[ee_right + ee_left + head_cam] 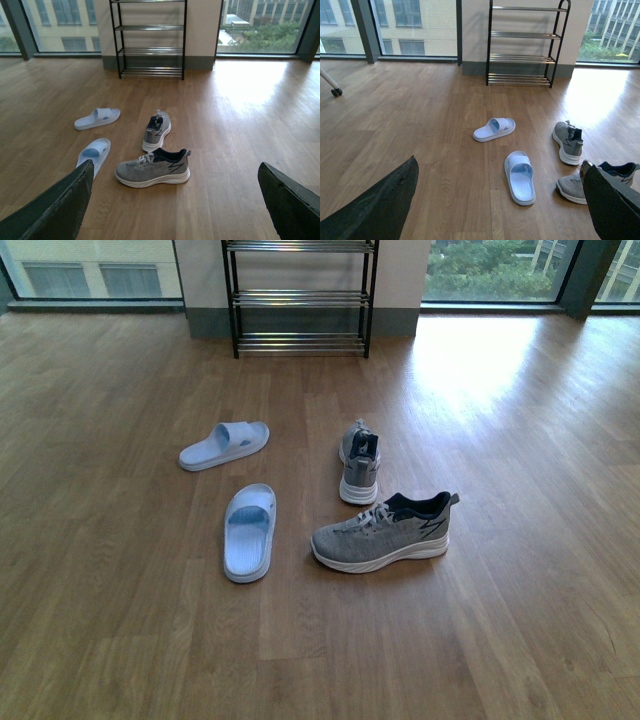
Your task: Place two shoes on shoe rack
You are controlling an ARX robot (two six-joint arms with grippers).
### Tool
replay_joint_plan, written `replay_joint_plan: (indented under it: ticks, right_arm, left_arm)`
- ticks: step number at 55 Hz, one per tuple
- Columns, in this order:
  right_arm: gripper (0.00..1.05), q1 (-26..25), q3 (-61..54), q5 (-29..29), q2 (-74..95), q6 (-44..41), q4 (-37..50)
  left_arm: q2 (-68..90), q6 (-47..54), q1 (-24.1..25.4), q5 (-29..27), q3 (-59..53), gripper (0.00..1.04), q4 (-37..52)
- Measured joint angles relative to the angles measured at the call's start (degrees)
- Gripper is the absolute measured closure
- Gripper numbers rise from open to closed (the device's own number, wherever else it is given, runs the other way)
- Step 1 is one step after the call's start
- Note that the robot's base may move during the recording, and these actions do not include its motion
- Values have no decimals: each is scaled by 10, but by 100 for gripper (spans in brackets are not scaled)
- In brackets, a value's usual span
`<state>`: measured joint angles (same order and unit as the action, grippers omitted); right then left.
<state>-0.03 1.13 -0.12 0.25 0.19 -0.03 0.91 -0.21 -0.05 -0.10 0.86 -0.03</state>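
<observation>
2 grey sneakers sit upright on their white soles on the wood floor [520, 440], both well apart from the shoe rack [300, 298], which stands against the wall at the back. The farther sneaker [360, 464] points its toe toward the shoe rack and shows its heel to the front camera. The closer sneaker [382, 533] lies just in front of it, turned side-on so that its length runs parallel to the rack's silver bars. The 2 are near each other, but whether they touch I cannot tell. 2 pale blue slippers share the floor on the robot's left of the sneakers: the closer slipper [225, 445] sits about as far from the rack as the closer sneaker, and the farther slipper [250, 531] is level with the farther sneaker, both soles down. The left gripper [500, 165] hangs well back from the rack with its 2 dark fingers [380, 205] spread wide, holding nothing. The right gripper [176, 166] is the same, with its fingers [50, 210] far apart and facing the rack across the sneakers.
</observation>
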Motion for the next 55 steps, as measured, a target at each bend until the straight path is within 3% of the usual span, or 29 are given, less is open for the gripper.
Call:
replay_joint_plan:
  ticks: [55]
  right_arm:
    - [9, 0, 0, 2, 0, 0, 0]
  left_arm:
    - [0, 0, 0, 1, 0, 9, 0]
